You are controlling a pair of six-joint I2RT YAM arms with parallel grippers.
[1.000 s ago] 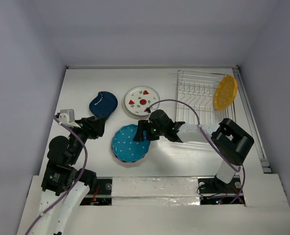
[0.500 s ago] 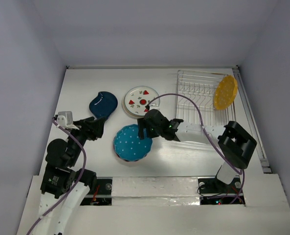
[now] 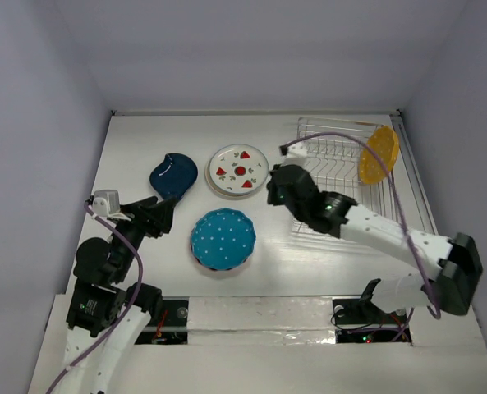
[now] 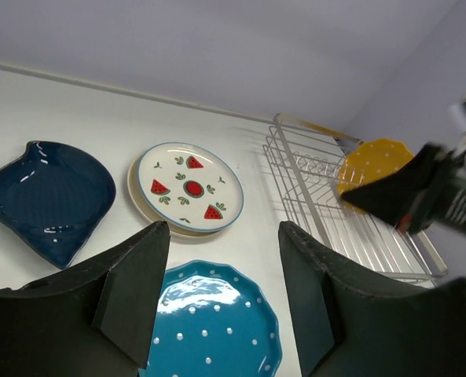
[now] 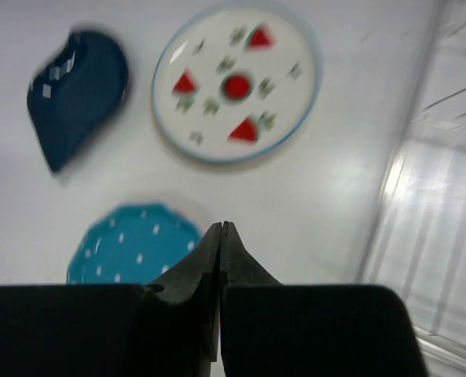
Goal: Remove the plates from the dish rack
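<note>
A teal dotted plate (image 3: 222,239) lies flat near the front of the table, with a white fruit-marked plate (image 3: 238,170) and a dark blue plate (image 3: 174,174) behind it. In the dish rack (image 3: 342,176) at the back right, a yellow dotted plate (image 3: 379,153) stands upright. My right gripper (image 3: 274,190) is shut and empty and hovers between the fruit plate and the rack's left side. Its closed tips (image 5: 221,226) are above bare table, past the teal plate (image 5: 130,243). At the left, my open left gripper (image 4: 221,228) holds nothing and looks over the teal plate (image 4: 217,330).
A cream rim shows under the fruit plate (image 4: 189,188). The rack's wire frame (image 4: 327,212) fills the right side up to the table's right rail. White walls close the back and sides. The right arm's cable loops above the rack.
My right gripper has left the teal plate's right edge, snapped shut and swung up and right toward the rack. The teal plate stays flat on the table. The left arm barely moved.
</note>
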